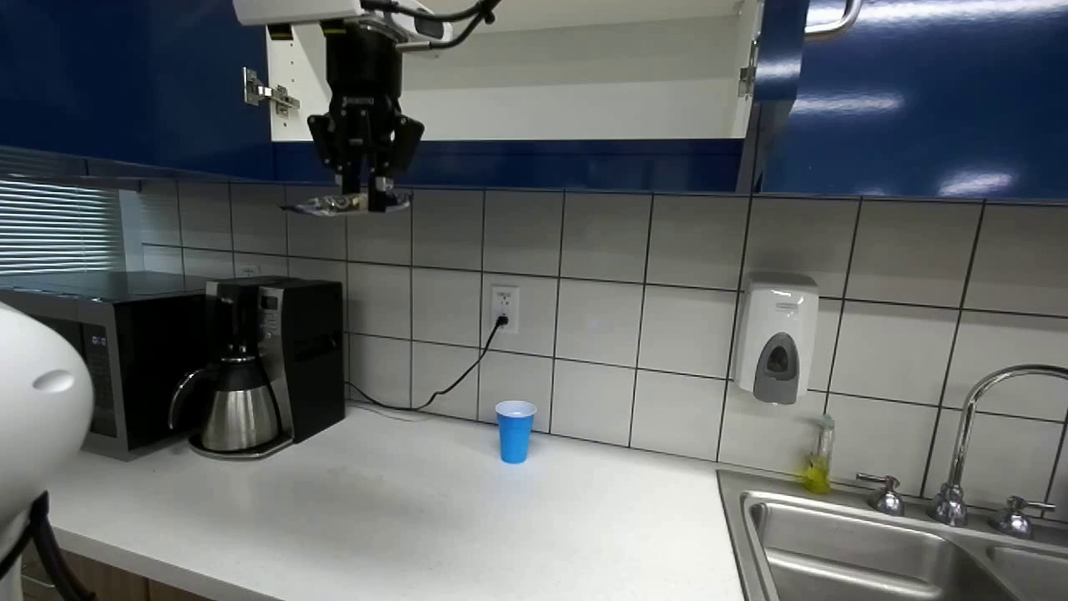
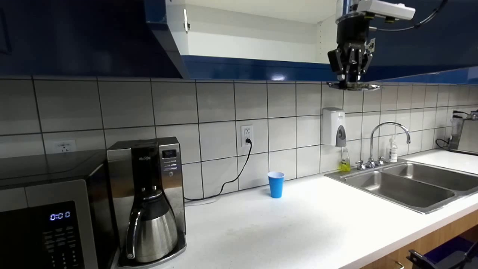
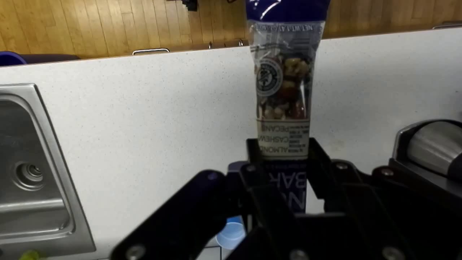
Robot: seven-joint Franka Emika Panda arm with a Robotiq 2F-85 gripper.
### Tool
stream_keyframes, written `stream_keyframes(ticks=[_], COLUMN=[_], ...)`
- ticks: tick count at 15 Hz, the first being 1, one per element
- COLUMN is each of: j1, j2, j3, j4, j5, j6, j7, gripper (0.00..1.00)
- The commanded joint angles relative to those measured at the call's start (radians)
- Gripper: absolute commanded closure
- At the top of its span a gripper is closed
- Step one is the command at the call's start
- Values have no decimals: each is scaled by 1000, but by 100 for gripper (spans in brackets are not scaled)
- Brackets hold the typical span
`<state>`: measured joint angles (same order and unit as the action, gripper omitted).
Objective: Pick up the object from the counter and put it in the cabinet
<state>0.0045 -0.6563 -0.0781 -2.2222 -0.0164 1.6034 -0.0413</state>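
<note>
Nearest first: in the wrist view I have the gripper closed on a wrapped bar, one finger against each long edge, at a cream label where I read ALMOND, CASHEW and PECANS, upside down. Nuts show through the clear window; the wrapper is dark purple above and below. I log the wrapped bar roughly level in mid-air, well above the counter. In both exterior views it shows against the tiled wall, outside the cabinet, which stands open, white inside. On the counter I note a blue cup upright near the tiles, between the coffee maker and the steel sink. The microwave sits just beside the coffee maker. Beyond the counter edge, wrist view: wooden floor.
</note>
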Motion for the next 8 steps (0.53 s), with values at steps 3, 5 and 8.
stream_keyframes(ticks=[3, 5, 8], j1=[-18, -19, -21], j2=[58, 83, 130], j3=[8, 10, 16], j4=[246, 319, 412], j5=[61, 76, 98], j6=[-128, -145, -131], j7=[58, 75, 112], gripper=[91, 91, 91])
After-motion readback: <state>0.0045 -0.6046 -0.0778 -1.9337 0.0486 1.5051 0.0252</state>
